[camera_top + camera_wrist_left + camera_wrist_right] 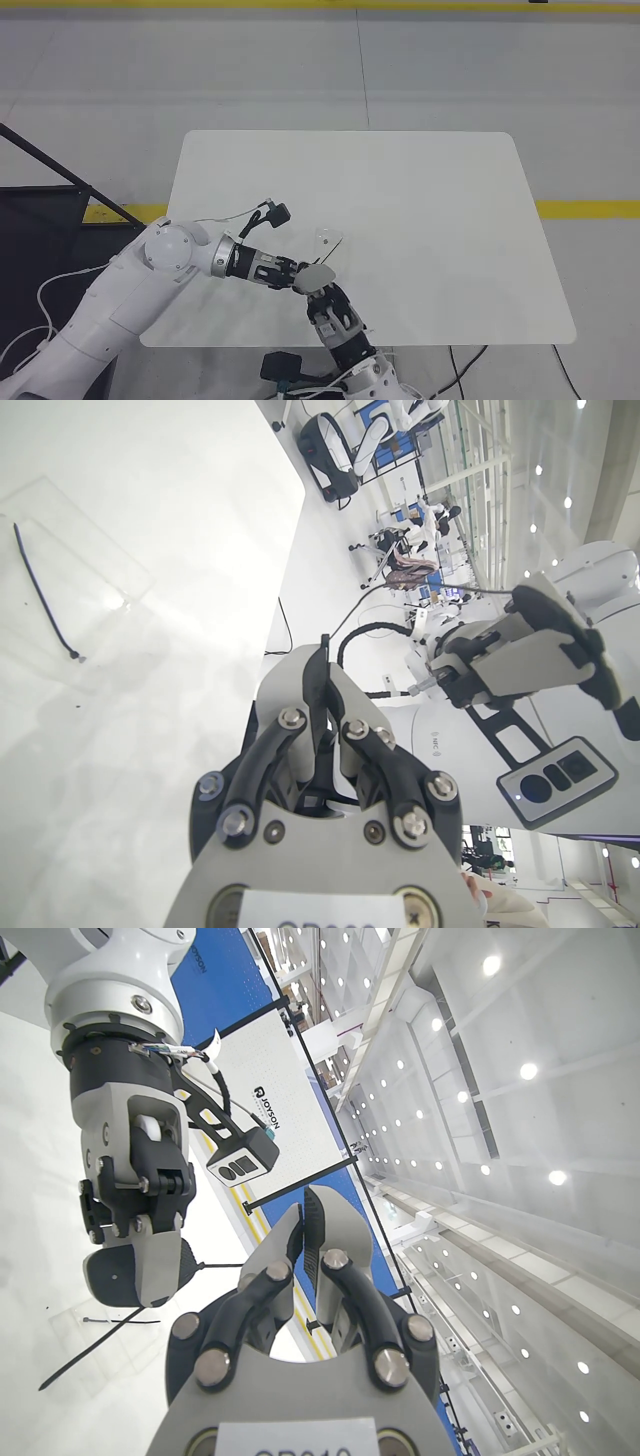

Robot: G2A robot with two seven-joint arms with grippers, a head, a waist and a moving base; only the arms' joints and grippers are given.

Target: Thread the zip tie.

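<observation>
I have both grippers meeting low over the near part of the table (430, 200), tips almost touching each other. The left gripper (324, 657) has its fingers pressed together on the zip tie (90, 1353). From the right wrist camera I see the long tapered strap hang out below the left pads and slant down toward the tabletop. A shorter thin stretch leaves the other side of those pads and runs straight across to my right tool.

The right gripper (303, 1220) has its fingers closed too, pad against pad. From the left wrist camera a fine dark line reaches from the left fingertips to the tip of the right gripper, so the right seems to be nipping the tie's short end. The line is too thin for me to be sure.

The left gripper's broad dark pad covers the middle of the strap, and each tool's own fingers hide its pinch point from its own camera.

Beyond the two tools, farther out on the table, lies a clear plastic sleeve (90, 565), flat. A second tie (42, 595) rests on it, its small head at the end nearer the left gripper, well apart from both grippers.
</observation>
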